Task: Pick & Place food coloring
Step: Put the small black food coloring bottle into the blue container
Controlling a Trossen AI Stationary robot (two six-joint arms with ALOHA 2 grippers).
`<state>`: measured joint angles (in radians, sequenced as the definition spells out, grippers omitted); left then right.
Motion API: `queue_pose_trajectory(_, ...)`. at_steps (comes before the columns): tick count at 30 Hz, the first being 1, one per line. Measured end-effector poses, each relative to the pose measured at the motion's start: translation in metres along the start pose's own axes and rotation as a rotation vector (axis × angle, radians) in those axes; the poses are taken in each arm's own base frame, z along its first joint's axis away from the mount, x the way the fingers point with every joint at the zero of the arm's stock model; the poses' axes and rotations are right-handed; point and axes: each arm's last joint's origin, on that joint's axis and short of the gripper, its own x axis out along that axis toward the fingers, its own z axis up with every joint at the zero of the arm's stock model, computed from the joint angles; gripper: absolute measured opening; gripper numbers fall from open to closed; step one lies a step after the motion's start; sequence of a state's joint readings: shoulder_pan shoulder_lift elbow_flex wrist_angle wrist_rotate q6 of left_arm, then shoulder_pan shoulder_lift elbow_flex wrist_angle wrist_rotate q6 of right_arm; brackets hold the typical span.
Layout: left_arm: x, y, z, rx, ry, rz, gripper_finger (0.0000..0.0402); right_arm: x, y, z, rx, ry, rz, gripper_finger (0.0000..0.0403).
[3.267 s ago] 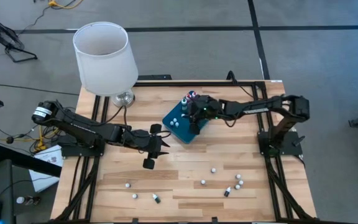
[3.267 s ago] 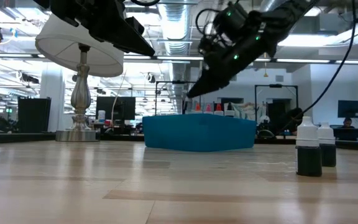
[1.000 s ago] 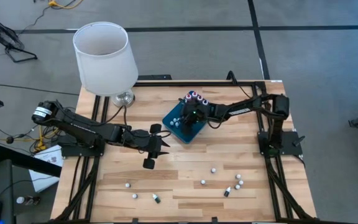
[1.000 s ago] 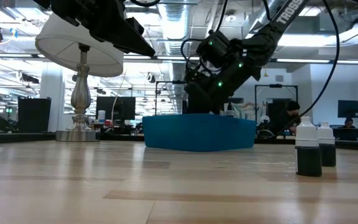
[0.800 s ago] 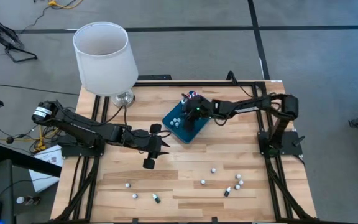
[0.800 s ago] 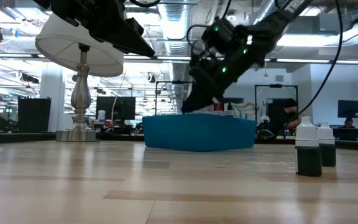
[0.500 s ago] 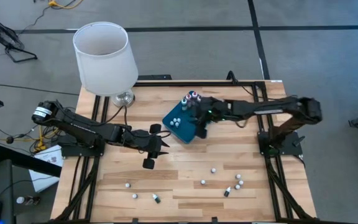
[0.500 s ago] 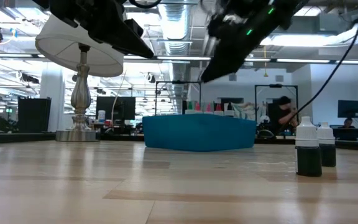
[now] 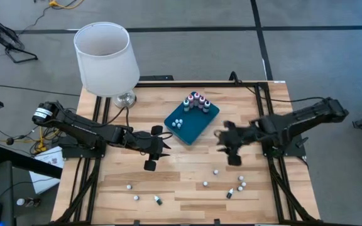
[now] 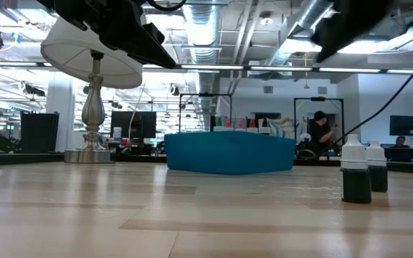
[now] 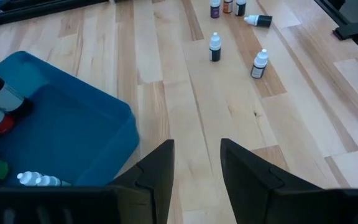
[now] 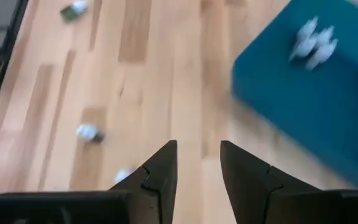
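Observation:
The teal tray [image 9: 191,122] lies on the wood table, far of centre. In it stand food coloring bottles: a red-topped cluster [image 9: 197,102] at its far corner and small white ones [image 9: 178,123] nearer its left end. Several more food coloring bottles lie or stand loose on the near half of the table, such as one [image 9: 215,171] and a pair [image 10: 355,175]. My left gripper [image 9: 166,143] hovers open just left of the tray, empty [image 11: 196,168]. My right gripper [image 9: 220,139] hangs open and empty above bare wood to the tray's near right [image 12: 197,168].
A lamp with a white shade [image 9: 104,58] stands at the table's far left corner. Black frame rails [image 9: 275,182] run along the left and right edges. Loose bottles [image 9: 137,198] dot the near strip, with bare wood between them and the tray.
My right gripper has lifted away from the red-topped bottles in the tray and swung toward the table's near right, ending high over bare wood with nothing between its fingers. The red-topped bottles stand in the tray's far corner. My left arm has kept still.

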<state>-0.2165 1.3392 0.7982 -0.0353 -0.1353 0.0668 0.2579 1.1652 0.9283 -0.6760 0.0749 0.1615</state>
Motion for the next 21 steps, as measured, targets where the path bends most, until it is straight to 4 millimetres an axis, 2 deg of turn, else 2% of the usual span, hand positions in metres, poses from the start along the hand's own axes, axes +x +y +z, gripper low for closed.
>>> queue_pose_trajectory(7,0.000,0.000,0.000,-0.009,-0.002,-0.003,0.0123,0.001,0.037,-0.046,0.099,0.007,-0.061,0.0111)
queue_pose_trajectory(13,0.000,-0.008,-0.005,-0.066,0.052,-0.106,0.0123,0.006,0.064,-0.081,0.141,-0.022,-0.110,0.0111)
queue_pose_trajectory(18,-0.004,-0.025,-0.014,-0.149,0.157,-0.160,0.0123,0.009,0.082,-0.098,0.126,-0.086,-0.169,0.0111)
queue_pose_trajectory(21,-0.009,-0.037,-0.025,-0.223,0.285,-0.194,0.0123,0.010,0.091,-0.102,0.084,-0.140,-0.209,0.0111)
